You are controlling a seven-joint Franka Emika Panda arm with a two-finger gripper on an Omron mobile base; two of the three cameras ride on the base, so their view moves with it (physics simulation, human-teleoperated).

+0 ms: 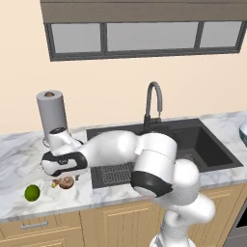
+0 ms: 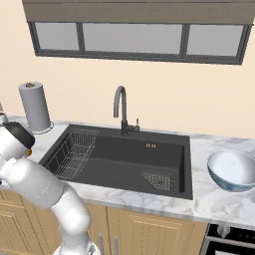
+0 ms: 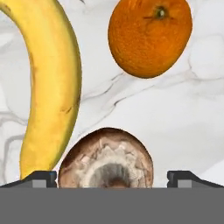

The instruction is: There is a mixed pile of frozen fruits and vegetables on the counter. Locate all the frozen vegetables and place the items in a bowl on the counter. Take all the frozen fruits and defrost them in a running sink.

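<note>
Hand view: mushroom (image 3: 106,159) between spread fingertips (image 3: 40,178) of gripper (image 3: 112,179), untouched, on marble counter (image 3: 175,113); banana (image 3: 50,83) beside it, orange (image 3: 150,36) beyond. Left base view: lime (image 1: 32,192) nearby, black sink (image 1: 193,140) further right.

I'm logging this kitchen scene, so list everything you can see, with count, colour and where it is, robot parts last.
banana: one, yellow, on the counter beside the brown lump
orange: one, orange, on the counter beyond the brown lump in the hand view
brown lump: one, brown and tan, on the counter between the claw's tips
green ball: one, green, near the counter's front edge, left of the pile
bowl: one, pale blue-grey, on the counter right of the sink
sink: one, matte black, set in the counter
wire rack: one, grey, in the sink's left part
faucet: one, dark, behind the sink
paper towel roll: one, grey, at the wall left of the sink
counter: one, white marble
window: one, dark frame, above the sink
arm: one, white
claw: one, dark tips, open, over the brown lump
</note>
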